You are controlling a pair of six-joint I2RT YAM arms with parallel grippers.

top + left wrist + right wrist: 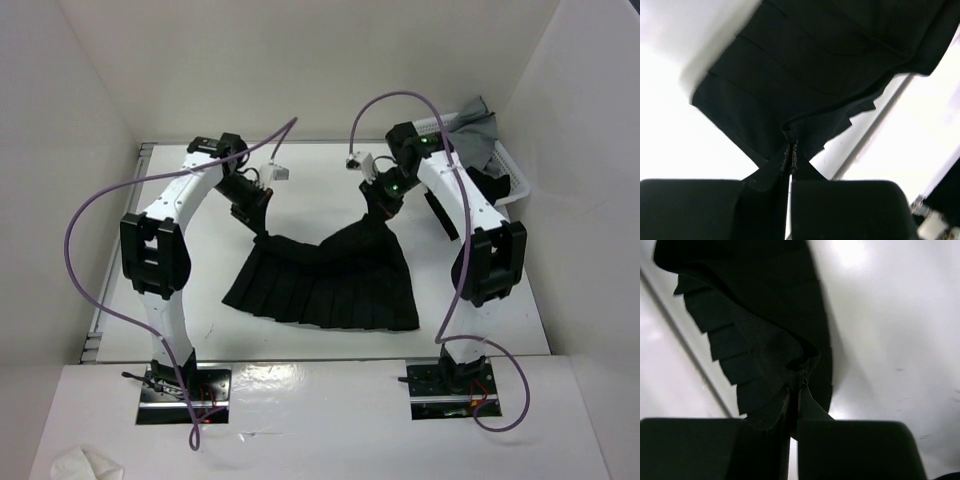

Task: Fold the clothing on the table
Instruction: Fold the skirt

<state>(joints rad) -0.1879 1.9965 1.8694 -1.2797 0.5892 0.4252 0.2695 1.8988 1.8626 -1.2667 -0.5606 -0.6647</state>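
Tension is the thing to manage, I judge: both pinched corners should travel level and together toward the near edge, so the pleats stack flat instead of bunching. Left gripper (791,150) is clamped on the far-left corner of the pleated skirt (320,280), with cloth caught in its closed jaws. The skirt's middle and near edge lie spread on the table (480,310), between the two arms. Right gripper (800,382) is likewise closed on the far-right corner, where the fabric rises to a peak beneath it.

Robot lab: white-walled table (325,190), 2 cabled arms (165,235)
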